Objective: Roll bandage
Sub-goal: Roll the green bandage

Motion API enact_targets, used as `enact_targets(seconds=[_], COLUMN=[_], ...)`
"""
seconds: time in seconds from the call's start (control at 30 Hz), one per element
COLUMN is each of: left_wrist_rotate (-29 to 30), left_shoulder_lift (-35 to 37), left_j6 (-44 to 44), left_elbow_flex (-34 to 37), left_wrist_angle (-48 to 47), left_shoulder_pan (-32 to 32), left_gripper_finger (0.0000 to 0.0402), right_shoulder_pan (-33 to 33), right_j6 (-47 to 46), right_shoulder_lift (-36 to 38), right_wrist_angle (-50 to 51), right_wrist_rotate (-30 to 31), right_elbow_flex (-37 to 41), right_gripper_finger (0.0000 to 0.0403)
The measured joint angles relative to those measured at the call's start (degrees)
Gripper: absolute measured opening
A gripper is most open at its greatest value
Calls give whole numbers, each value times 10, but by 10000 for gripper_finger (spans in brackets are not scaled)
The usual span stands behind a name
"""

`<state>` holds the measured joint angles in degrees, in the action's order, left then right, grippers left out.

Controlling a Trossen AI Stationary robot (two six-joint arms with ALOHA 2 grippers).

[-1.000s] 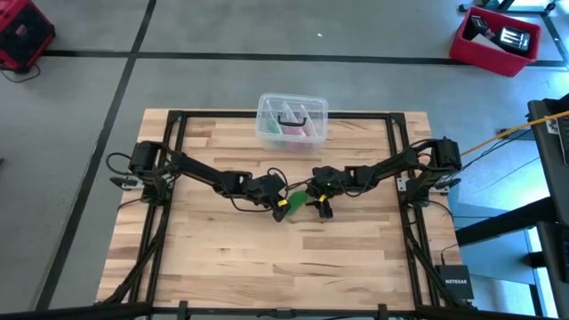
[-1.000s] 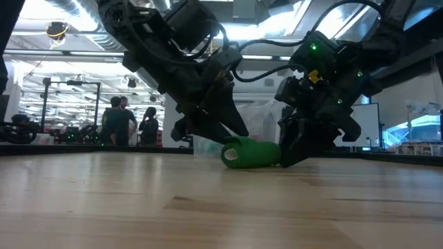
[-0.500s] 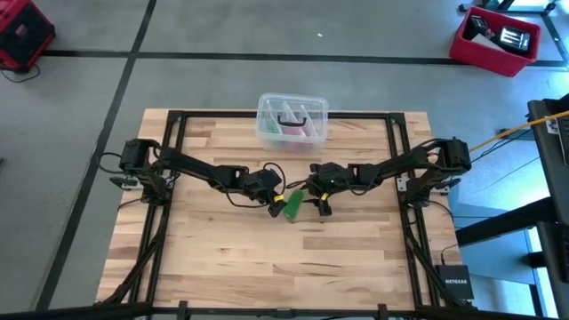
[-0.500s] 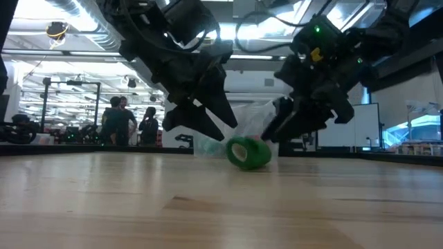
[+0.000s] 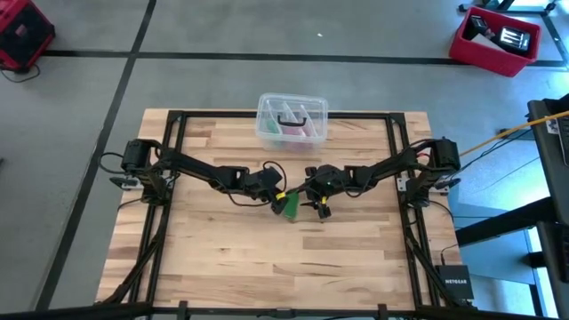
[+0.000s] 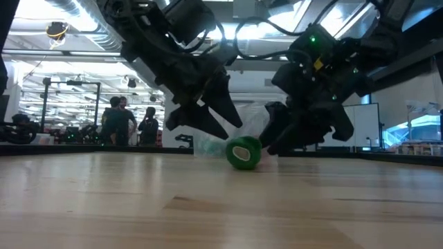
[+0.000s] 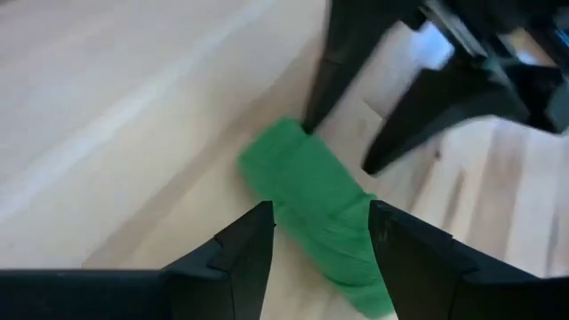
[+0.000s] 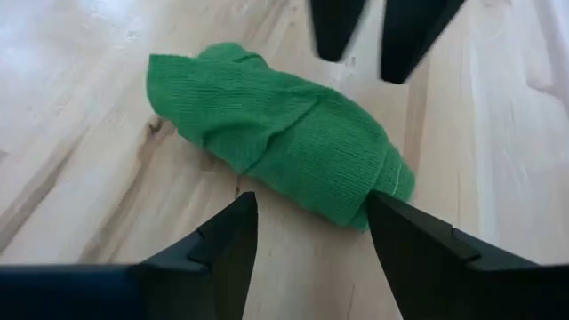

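High view: the rolled green bandage [image 5: 288,205] lies on the wooden table [image 5: 222,276] near its middle, between the left gripper [image 5: 275,197] and the right gripper [image 5: 316,204]; a clear plastic box [image 5: 292,120] sits at the far edge, well apart from the roll.

Low view: the bandage [image 6: 243,153] rests on the table top [image 6: 138,200] as a short cylinder, its round end facing the camera. Left gripper [image 6: 220,124]: tips hang just above and beside the roll. Right gripper [image 6: 284,142]: low on the other side, close to the roll. People [image 6: 124,119] stand in the room far behind.

Left wrist view: the left gripper [image 7: 320,236] has its fingers [image 7: 244,244] spread, with the near end of the bandage [image 7: 316,204] between the tips; whether they touch it cannot be told. The other arm's two dark fingers [image 7: 356,98] reach the roll's far end.

Right wrist view: the right gripper [image 8: 311,233] stands with fingers [image 8: 227,236] parted and nothing clamped; the bandage [image 8: 280,133] lies just beyond the tips, loosely wound with one corner folded out. Two dark fingertips [image 8: 333,27] of the left arm point at it from the far side.
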<state>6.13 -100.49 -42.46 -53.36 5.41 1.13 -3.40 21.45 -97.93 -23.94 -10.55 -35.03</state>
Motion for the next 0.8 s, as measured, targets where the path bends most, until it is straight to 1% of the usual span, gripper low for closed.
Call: enact_targets(seconds=[0.07,0.33,0.47,0.6,0.7,0.8], left_wrist_rotate=[9,14,10,0,-6,-6], left_shoulder_lift=[0,0,0,-21,-41,-43], left_j6=[-13,-80,-107,-140,-147,-144], left_elbow_flex=[1,15,15,14,14,14], left_wrist_angle=[-9,4,35,56,59,56], left_shoulder_pan=[0,0,0,2,7,11], left_gripper_finger=[177,178,178,178,178,178], right_shoulder_pan=[0,0,0,0,0,0], right_j6=[-4,-7,-8,-8,-8,-8], right_shoulder_lift=[-1,-2,-2,-2,-2,-2], right_wrist_angle=[5,6,5,5,4,4], right_wrist_rotate=[0,4,4,4,4,4], right_elbow_flex=[0,0,0,0,0,0], right_gripper_finger=[215,215,215,215,215,215])
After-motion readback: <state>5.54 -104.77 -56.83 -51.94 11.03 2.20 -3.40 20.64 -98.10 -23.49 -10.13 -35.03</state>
